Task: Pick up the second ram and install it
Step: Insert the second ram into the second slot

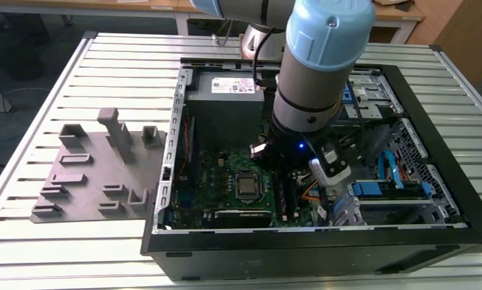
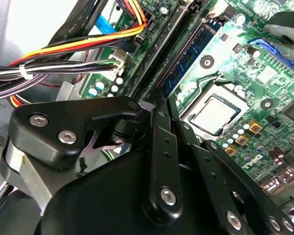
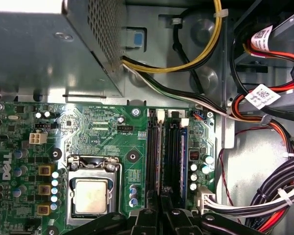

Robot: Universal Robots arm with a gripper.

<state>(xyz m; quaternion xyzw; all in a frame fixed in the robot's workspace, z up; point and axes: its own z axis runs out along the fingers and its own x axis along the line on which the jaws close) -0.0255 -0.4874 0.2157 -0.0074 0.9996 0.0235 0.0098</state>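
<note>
Arm is reaching down into the open computer case, which lies on its side on the slatted counter. Its wrist hangs over the green motherboard, just to the exterior view's right of the square silver processor.

In both wrist views the gripper sits right over the near end of the row of long memory slots beside the processor. The fingers are drawn together with only a thin slit between them. Whether anything is pinched in that slit I honestly can't tell.

As for the ram: one long, thin memory stick with small dark chips stands upright on the processor's side of the row of slots. In the second wrist view it runs away from the fingertips almost in line with them. Can't say for sure if that's the second one or the first.

A bundle of black, yellow, orange and red cables runs past just beside the slots. The metal power supply box sits at the far end of the case. The grey moulded plate with posts lies on the counter to the exterior view's left of the case, well apart from the arm.
</note>
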